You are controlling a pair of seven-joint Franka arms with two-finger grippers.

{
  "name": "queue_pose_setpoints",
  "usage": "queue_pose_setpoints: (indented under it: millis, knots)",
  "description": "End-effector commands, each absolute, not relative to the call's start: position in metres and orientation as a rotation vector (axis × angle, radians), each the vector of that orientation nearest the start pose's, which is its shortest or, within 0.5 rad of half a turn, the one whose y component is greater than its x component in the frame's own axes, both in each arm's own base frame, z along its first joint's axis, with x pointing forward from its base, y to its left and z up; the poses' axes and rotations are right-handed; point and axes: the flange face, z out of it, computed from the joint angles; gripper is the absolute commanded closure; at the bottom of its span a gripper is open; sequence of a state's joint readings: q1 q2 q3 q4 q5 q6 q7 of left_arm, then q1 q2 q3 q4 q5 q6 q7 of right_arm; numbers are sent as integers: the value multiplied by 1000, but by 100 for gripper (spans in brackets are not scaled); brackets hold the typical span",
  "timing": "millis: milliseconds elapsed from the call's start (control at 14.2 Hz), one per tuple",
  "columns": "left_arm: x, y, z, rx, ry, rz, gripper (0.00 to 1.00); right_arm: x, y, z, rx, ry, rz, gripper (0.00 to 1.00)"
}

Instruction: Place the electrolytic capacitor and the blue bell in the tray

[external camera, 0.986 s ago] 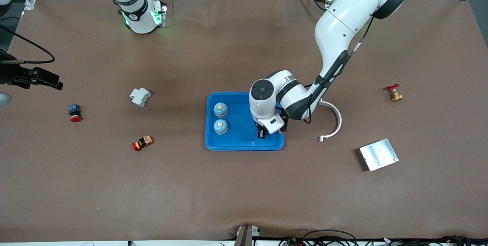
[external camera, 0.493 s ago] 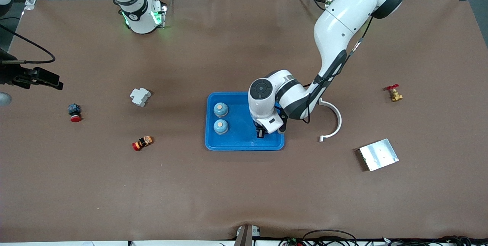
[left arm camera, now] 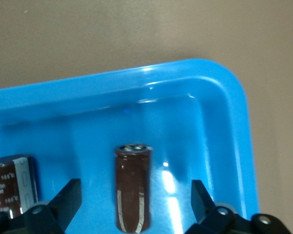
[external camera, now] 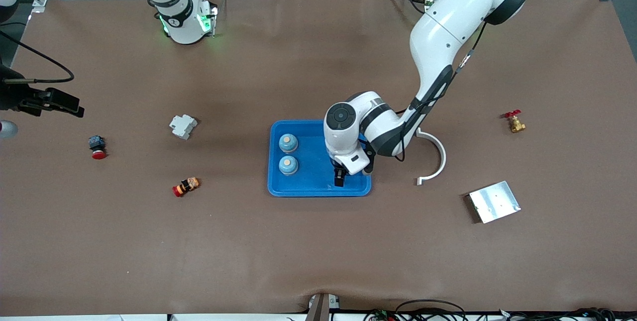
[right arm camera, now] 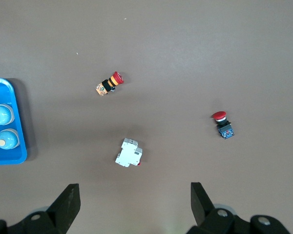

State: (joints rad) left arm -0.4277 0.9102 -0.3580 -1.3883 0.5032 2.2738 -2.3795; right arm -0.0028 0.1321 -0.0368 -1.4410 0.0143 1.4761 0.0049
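A brown electrolytic capacitor (left arm camera: pixel 133 187) is seen lying free on the floor of the blue tray (external camera: pixel 318 190), between the wide-spread fingers of the left gripper (left arm camera: pixel 132 204); two blue bells (external camera: pixel 288 143) are seen in the tray toward the right arm's end. A straight lift is judged best, since the tray's raised rim and a second capacitor (left arm camera: pixel 12 183) lie close beside the fingers. The right gripper (right arm camera: pixel 132 204) is held waiting, jaws wide, over open table above a white breaker (right arm camera: pixel 129 153).

Faint "105°C" on brown capacitor (left arm camera: pixel 12 187)

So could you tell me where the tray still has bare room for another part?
In the tray, the middle strip between the two blue bells and the open left gripper is bare. It is crowded under that gripper: a brown capacitor stands between its fingers, another brown one beside it.
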Motion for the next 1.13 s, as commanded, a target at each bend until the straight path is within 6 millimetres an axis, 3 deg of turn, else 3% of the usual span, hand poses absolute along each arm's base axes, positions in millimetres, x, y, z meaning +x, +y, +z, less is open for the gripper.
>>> queue_pose_setpoints:
  millis: [0, 282, 423, 845, 1057]
  knots:
    - [570, -464, 204, -2413, -2036, -229, 0, 571, -18, 603, -3115, 49, 126, 0]
    - [571, -462, 223, -2422, -1995, -225, 0, 573, -18, 603, -3115, 50, 90, 0]
    - [578, -452, 239, -2423, -1983, -210, 0, 573, -19, 602, -3106, 55, 85, 0]
    - [589, -426, 303, -2567, -1792, -68, 0, 574, -20, 602, -3103, 60, 79, 0]
    - [594, -409, 328, -2667, -1605, -57, 0, 574, -21, 603, -3104, 60, 75, 0]
